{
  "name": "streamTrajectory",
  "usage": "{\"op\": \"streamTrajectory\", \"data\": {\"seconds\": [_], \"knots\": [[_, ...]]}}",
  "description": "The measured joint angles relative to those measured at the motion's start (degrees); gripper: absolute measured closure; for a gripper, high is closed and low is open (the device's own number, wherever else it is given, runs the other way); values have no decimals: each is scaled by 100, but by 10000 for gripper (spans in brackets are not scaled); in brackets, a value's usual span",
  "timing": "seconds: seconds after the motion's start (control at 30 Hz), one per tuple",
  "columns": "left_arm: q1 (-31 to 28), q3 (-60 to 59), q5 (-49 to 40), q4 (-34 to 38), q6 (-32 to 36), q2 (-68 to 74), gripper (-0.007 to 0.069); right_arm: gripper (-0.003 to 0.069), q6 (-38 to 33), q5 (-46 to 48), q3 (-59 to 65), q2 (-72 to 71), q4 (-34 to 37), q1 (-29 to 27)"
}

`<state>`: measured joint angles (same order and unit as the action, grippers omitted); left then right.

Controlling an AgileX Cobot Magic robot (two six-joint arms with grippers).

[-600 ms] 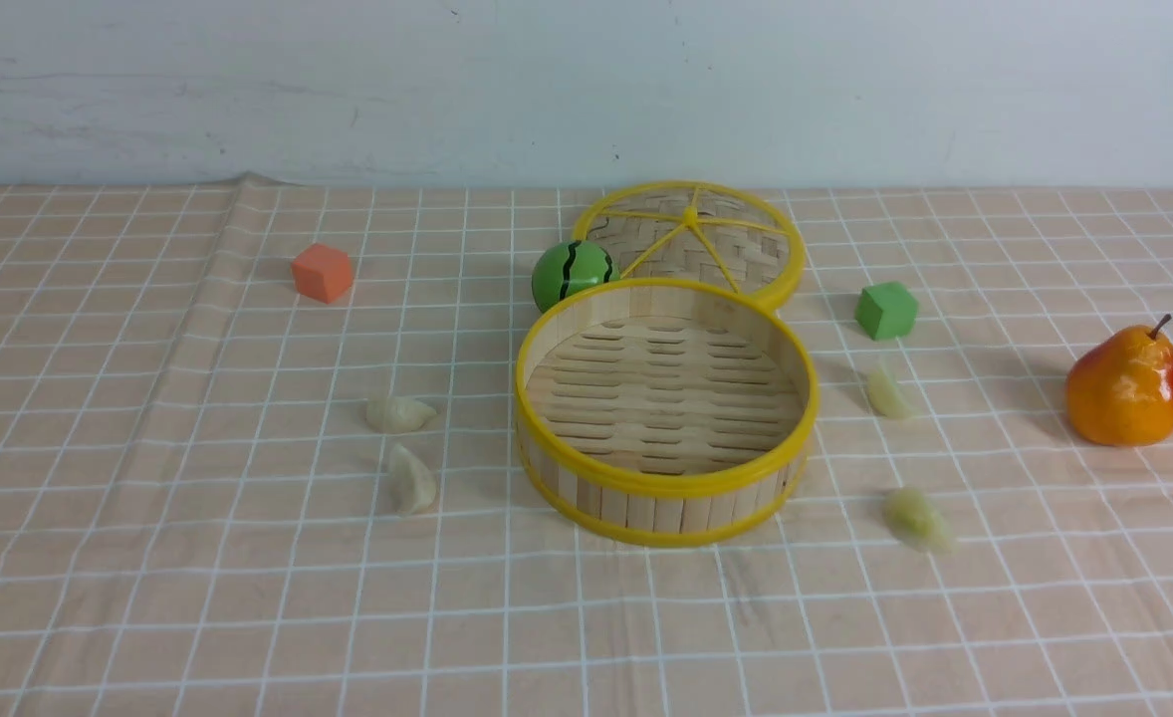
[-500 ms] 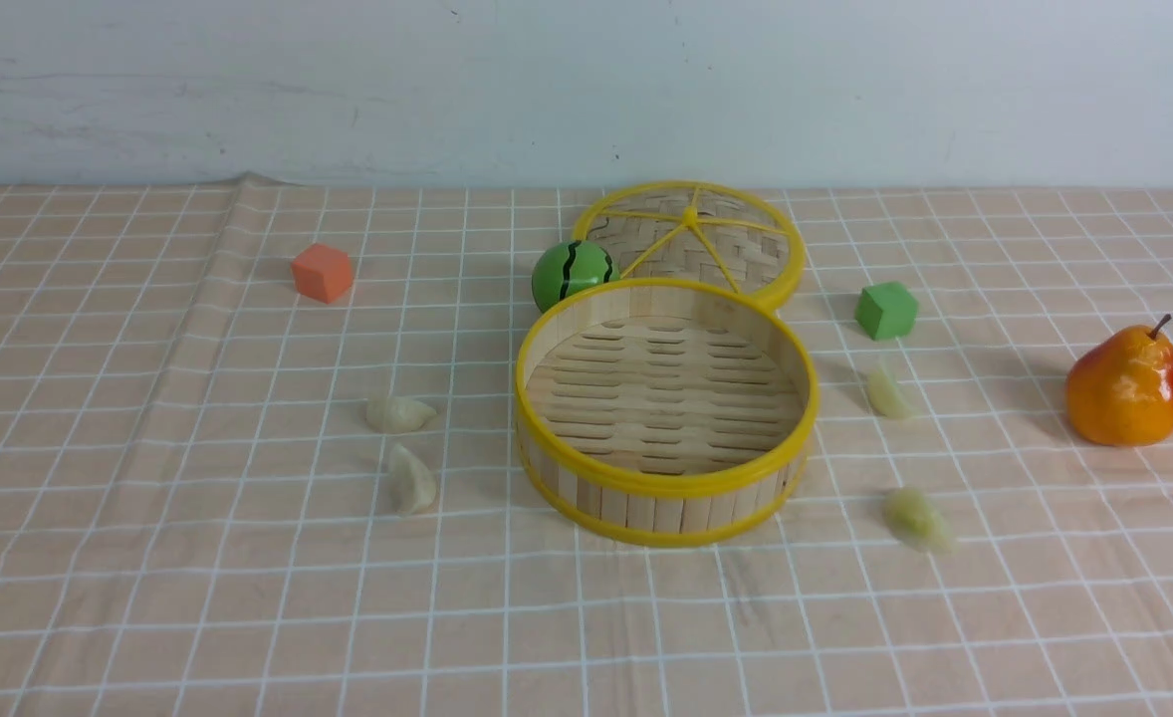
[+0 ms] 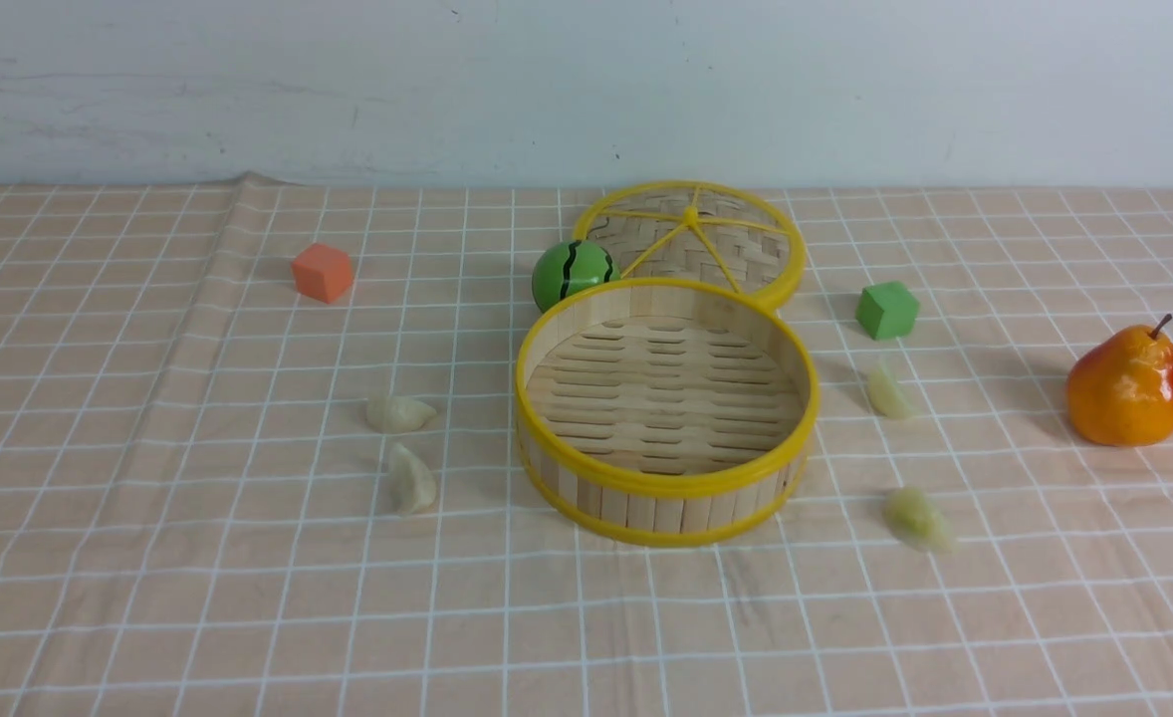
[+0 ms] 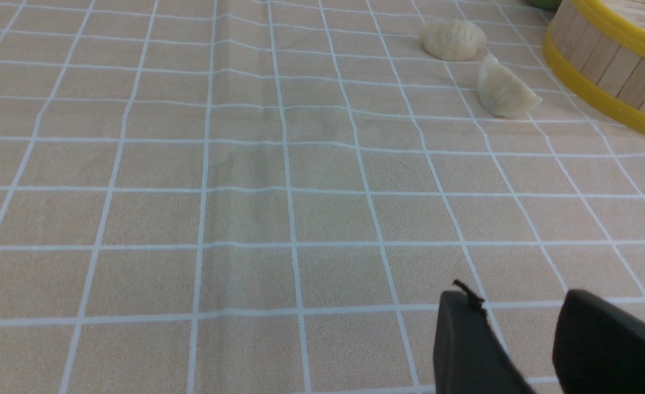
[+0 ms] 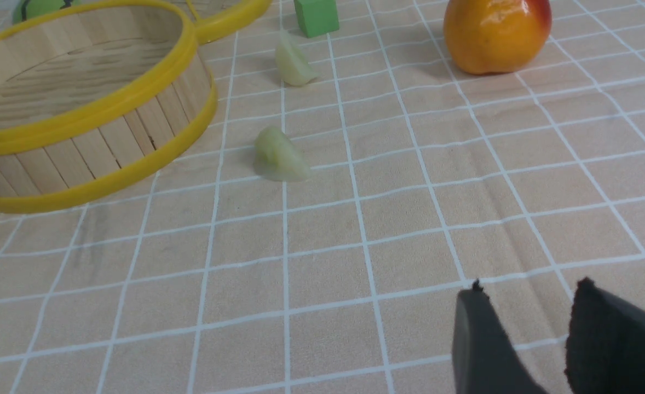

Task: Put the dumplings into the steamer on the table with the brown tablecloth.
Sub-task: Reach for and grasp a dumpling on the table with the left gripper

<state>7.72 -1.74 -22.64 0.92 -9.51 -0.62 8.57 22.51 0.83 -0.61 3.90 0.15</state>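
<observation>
The empty bamboo steamer (image 3: 666,488) with yellow rims stands mid-table on the brown tablecloth (image 3: 248,597). Two cream dumplings (image 3: 399,413) (image 3: 412,480) lie left of it and two greenish ones (image 3: 887,391) (image 3: 917,520) lie right of it. My left gripper (image 4: 517,298) hovers open over bare cloth, well short of the cream dumplings (image 4: 454,40) (image 4: 506,93) and the steamer wall (image 4: 607,65). My right gripper (image 5: 528,290) is open too, with the greenish dumplings (image 5: 278,156) (image 5: 295,65) ahead and the steamer (image 5: 81,120) to their left. Neither arm shows in the front view.
The woven lid (image 3: 691,239) leans behind the steamer beside a green watermelon ball (image 3: 572,271). An orange cube (image 3: 323,272) sits far left, a green cube (image 3: 886,310) right of the lid, and a pear (image 3: 1126,386) near the right edge.
</observation>
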Motion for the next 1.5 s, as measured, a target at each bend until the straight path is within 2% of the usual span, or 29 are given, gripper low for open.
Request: {"op": "streamTrajectory", "data": {"seconds": [0.37, 0.53, 0.73, 0.9, 0.97, 1.07, 1.1, 1.27, 1.5], "knots": [[0, 0, 0, -7, 13, 0, 386, 419, 0, 0, 0, 0, 0, 0], [0, 0, 30, -332, 179, 0, 386, 419, 0, -5, 0, 0, -154, 0], [0, 0, 306, -347, 179, 0, 386, 419, -109, -17, 0, 0, -1377, 0], [0, -4, 1422, -347, 191, 0, 386, 419, -125, 1, 19, 0, -2759, 0], [0, -4, 1617, -347, 191, 0, 386, 419, -125, -44, 31, 0, -2988, 0], [0, -4, 2507, -368, 196, 0, 386, 419, -125, -341, 58, 0, -3711, 0], [0, -4, 2507, -368, 192, 0, 386, 419, -125, -376, 58, 0, -3747, 0], [0, -4, 3319, -370, 192, 0, 386, 419, -125, -1988, 58, 0, -4420, 0], [0, -4, 3307, -370, 197, 0, 386, 419, -125, -4214, 58, 0, -5116, 0]]}}
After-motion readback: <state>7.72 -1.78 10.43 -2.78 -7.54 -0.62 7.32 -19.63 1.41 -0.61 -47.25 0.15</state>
